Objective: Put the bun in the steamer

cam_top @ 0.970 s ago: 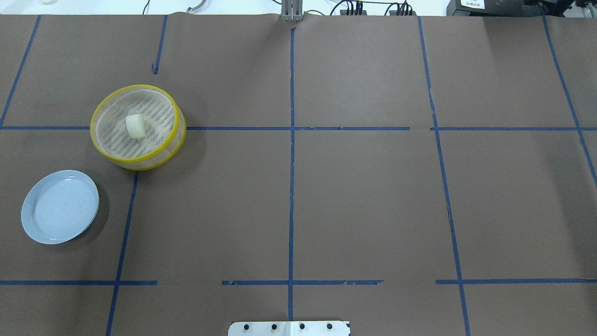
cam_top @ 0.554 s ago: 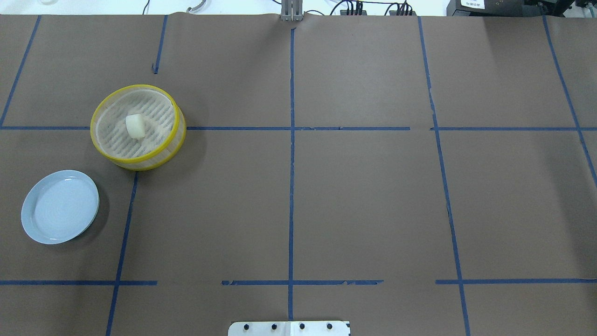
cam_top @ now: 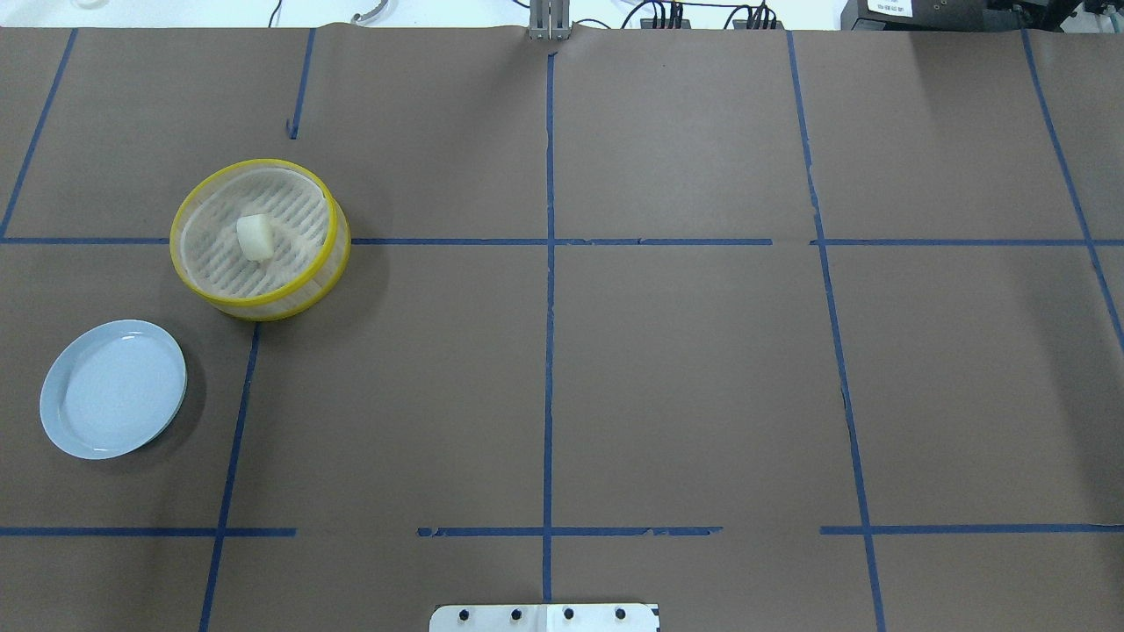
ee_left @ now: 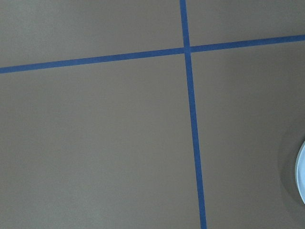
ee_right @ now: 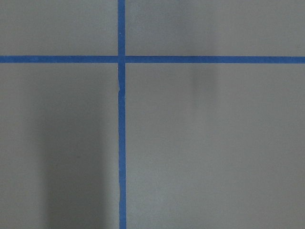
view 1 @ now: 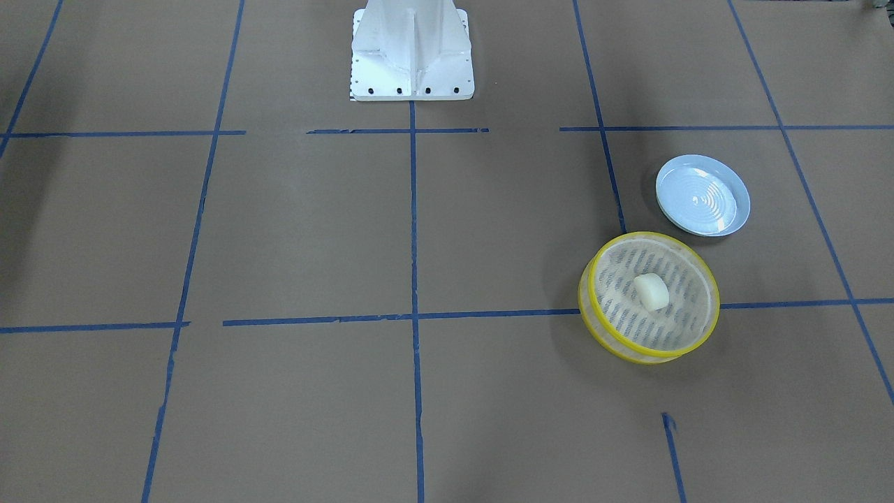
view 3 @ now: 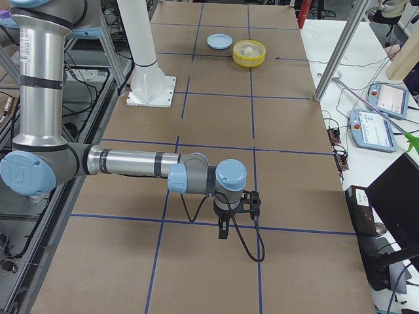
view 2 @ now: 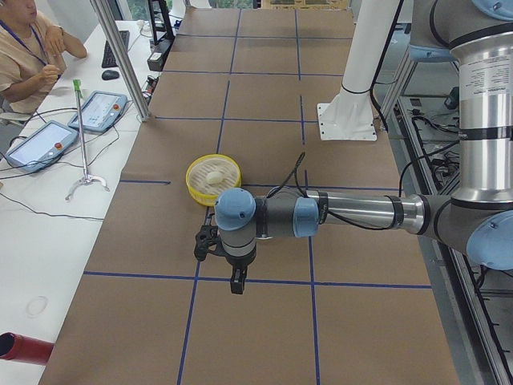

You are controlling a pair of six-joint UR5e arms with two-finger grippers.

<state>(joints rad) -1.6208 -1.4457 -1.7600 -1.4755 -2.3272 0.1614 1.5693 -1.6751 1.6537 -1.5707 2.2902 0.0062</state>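
- We see the bun (cam_top: 255,237), a small, smooth, cream-white lump, lying near the middle of the steamer's (cam_top: 307,290) slotted floor.
- The steamer sits on the left of the bench (cam_top: 685,369), with a pale blue plate (cam_top: 112,389) nearer and further left.
- The left arm stretches level over the bench, its end effector (view 2: 236,282) pointing down, well apart from the steamer. We cannot tell its opening.
- The right end effector (view 3: 222,232) hangs likewise, and again we cannot tell.

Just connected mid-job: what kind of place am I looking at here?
Probably a robotics lab test cell: a table covered in brown paper with a blue tape grid, teach pendants on the side bench, and an operator seated beside it.
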